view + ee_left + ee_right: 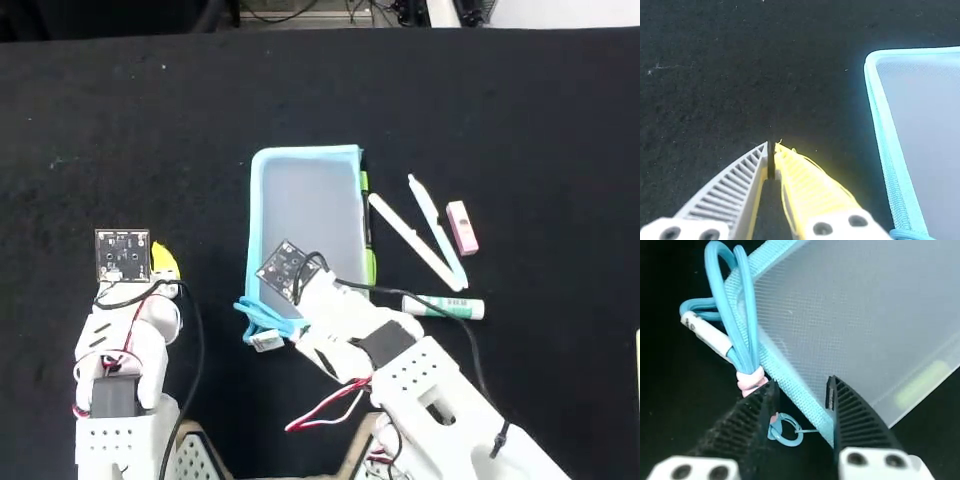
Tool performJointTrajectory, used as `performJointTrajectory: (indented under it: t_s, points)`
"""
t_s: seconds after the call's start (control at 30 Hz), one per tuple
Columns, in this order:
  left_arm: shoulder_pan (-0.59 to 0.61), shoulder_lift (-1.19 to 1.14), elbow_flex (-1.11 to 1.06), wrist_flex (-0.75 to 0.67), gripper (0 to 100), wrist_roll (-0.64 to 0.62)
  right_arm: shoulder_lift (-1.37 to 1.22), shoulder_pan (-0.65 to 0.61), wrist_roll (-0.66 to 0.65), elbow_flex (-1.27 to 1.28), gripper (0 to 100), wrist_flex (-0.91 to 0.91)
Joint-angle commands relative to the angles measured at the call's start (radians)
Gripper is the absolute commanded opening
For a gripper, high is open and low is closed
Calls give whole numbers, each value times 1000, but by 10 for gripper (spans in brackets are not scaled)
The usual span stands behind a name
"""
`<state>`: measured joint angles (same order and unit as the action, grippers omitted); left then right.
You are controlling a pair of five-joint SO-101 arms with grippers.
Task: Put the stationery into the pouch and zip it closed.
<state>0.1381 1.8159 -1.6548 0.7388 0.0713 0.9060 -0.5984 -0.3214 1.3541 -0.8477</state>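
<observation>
The translucent pouch (305, 210) with a light blue border lies flat at the table's middle. My right gripper (801, 386) is open at its near corner, one finger on each side of the blue edge, beside the blue cord loop (735, 315) and a small blue ring (783, 433). A green item (369, 262) shows along the pouch's right edge. Two white pens (412, 240), a pink eraser (461, 227) and a white-and-green marker (445, 306) lie on the cloth right of the pouch. My left gripper (771, 146) is shut and holds nothing, left of the pouch (920, 125).
A black cloth (150, 130) covers the whole table. The right arm's body (420, 390) stretches from the front edge toward the pouch, close to the marker. A white tag (267, 342) hangs on the cord by the pouch's near-left corner.
</observation>
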Motion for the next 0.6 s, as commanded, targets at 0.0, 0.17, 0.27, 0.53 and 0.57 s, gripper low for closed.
performJointTrajectory:
  t_s: [0.0, 0.17, 0.27, 0.53, 0.57]
  points:
    - [-4, 6, 15, 3, 30, -8, 1, -17, -9, -81, 153, -101]
    - [-4, 6, 13, 3, 30, -8, 1, -49, -15, -87, 153, -133]
    - [-4, 6, 13, 3, 30, -8, 1, -146, -15, -56, 152, -121]
    - [-4, 6, 12, 3, 30, -8, -2, -229, -15, 7, 152, -63]
    - [-4, 6, 12, 3, 30, -8, -2, -229, -15, 10, 152, -60]
